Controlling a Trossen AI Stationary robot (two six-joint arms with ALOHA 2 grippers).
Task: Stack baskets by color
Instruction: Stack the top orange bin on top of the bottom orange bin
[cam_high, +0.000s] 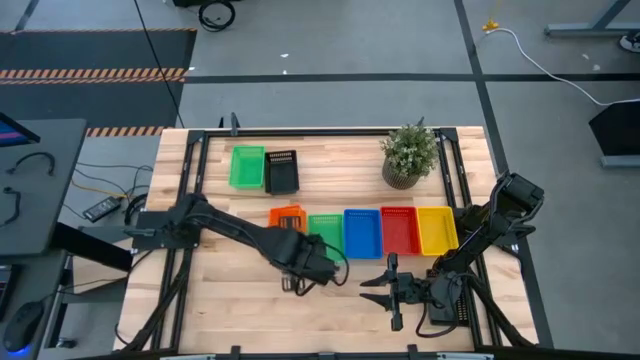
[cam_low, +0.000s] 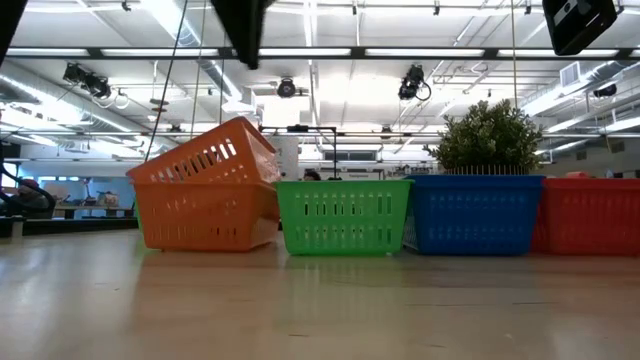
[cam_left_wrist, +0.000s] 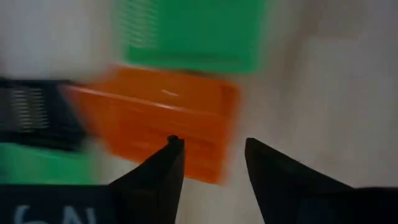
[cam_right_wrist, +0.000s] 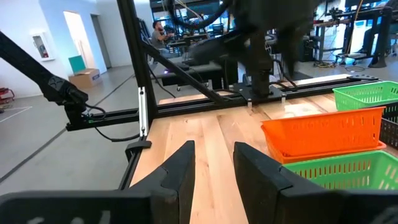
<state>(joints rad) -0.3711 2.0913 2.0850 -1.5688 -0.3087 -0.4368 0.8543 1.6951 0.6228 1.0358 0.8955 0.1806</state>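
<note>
Two orange baskets (cam_low: 205, 205) stand at the left end of a row, and the upper one (cam_low: 215, 150) sits tilted in the lower. Beside them in the row are green (cam_high: 325, 230), blue (cam_high: 362, 232), red (cam_high: 399, 229) and yellow (cam_high: 436, 229) baskets. A second green basket (cam_high: 246, 166) and a black one (cam_high: 281, 171) rest farther back. My left gripper (cam_left_wrist: 211, 144) hangs open above the near side of the orange baskets (cam_left_wrist: 161, 121), pointing steeply down, with nothing between its fingers. My right gripper (cam_high: 385, 285) waits open and level near the table's front edge, pointing left.
A potted green plant (cam_high: 409, 153) stands at the back right, behind the red basket. Bare wood lies at the front left of the table (cam_high: 220, 300). Black frame rails (cam_high: 195, 200) run along both sides.
</note>
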